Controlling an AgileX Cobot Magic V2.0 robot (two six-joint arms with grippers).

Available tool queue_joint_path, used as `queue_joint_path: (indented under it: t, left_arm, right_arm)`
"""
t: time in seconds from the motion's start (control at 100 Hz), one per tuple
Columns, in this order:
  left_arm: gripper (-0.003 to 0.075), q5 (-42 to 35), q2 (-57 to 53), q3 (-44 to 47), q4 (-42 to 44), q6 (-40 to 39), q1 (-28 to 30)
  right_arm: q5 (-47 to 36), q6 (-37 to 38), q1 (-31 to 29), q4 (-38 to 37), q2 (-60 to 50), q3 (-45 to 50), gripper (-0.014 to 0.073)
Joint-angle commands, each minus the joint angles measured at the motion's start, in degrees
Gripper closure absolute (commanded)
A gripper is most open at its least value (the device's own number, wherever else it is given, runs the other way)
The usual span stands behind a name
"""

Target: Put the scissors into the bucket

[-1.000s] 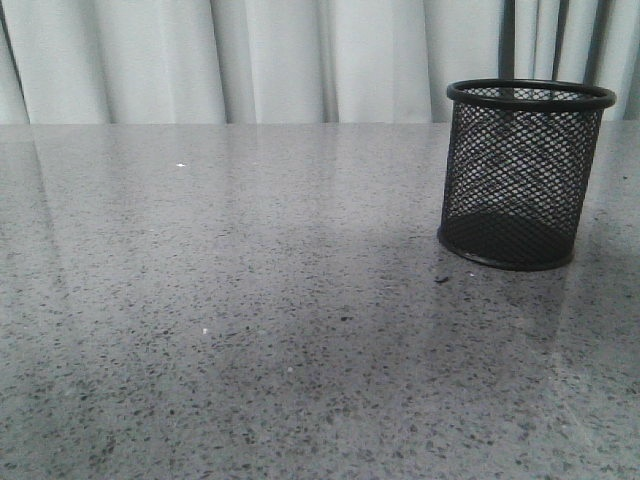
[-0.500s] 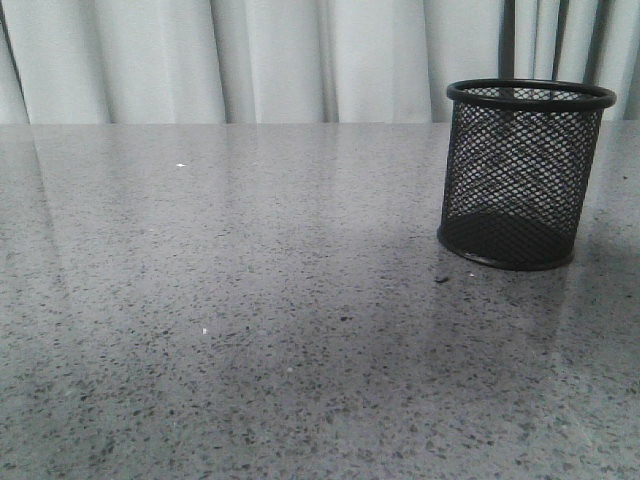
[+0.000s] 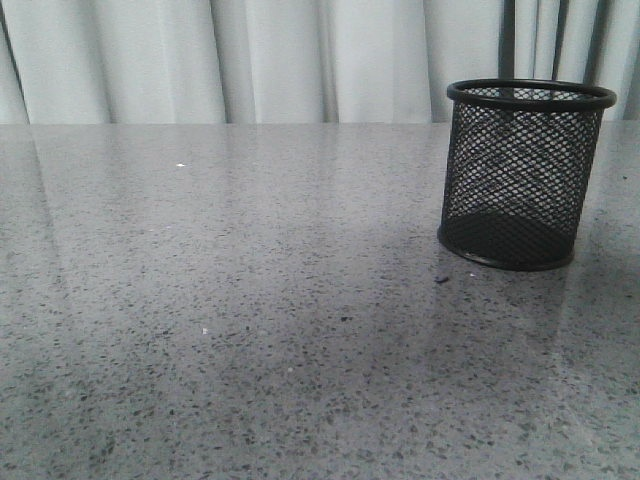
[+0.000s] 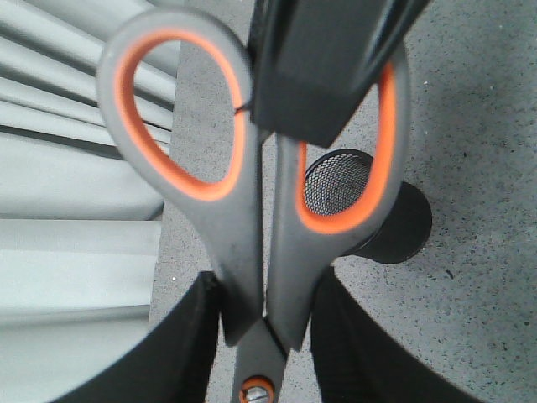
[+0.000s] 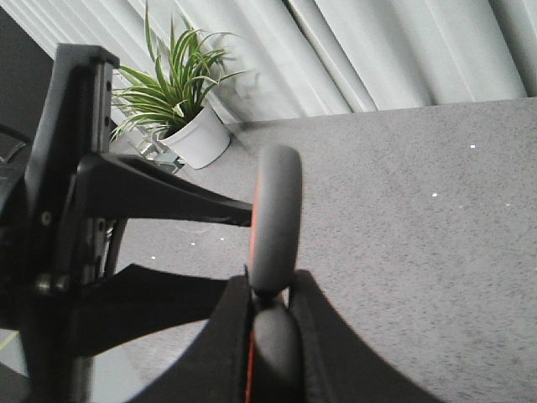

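The scissors [image 4: 243, 243], dark grey handles lined with orange, are held up in the air between both arms. My left gripper [image 4: 264, 336] is partly open around the handle shanks just above the orange pivot. My right gripper [image 5: 268, 311] is shut on one handle loop, seen edge-on [image 5: 277, 210]; its black finger [image 4: 319, 67] crosses that loop in the left wrist view. The blades are out of view. The black mesh bucket [image 3: 520, 180] stands upright at the right of the table, below and beyond the scissors in the left wrist view [image 4: 398, 227]. Neither gripper shows in the front view.
The grey speckled table [image 3: 250, 300] ends at pale curtains [image 3: 300, 60] at the back. A potted plant in a white pot [image 5: 180, 101] stands on the table near its edge. My left arm [image 5: 67, 210] fills one side of the right wrist view.
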Motion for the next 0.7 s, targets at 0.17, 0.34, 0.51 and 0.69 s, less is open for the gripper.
queue_joint_path:
  t: [0.17, 0.34, 0.51, 0.69]
  left_arm:
    - [0.0279, -4.3, -2.2, -1.8, 0.8, -2.7, 0.3]
    - [0.0282, -4.2, -3.3, -2.6, 1.1, -15.0, 5.7]
    - [0.0282, -1.6, -5.7, -4.4, 0.9, -23.8, 16.5]
    - [0.0282, 1.5, -10.0, -5.2, -0.4, -23.9, 27.8]
  right_arm:
    - [-3.7, -1.6, -0.3, 1.7, 1.1, -1.4, 0.0662]
    - [-5.5, -1.6, -0.3, -0.6, 1.2, -1.4, 0.0662]
    - [-5.7, -0.1, -0.3, -8.9, 3.3, -3.4, 0.0641]
    - [-3.0, 8.7, -0.3, -24.6, 7.7, -11.1, 0.0641]
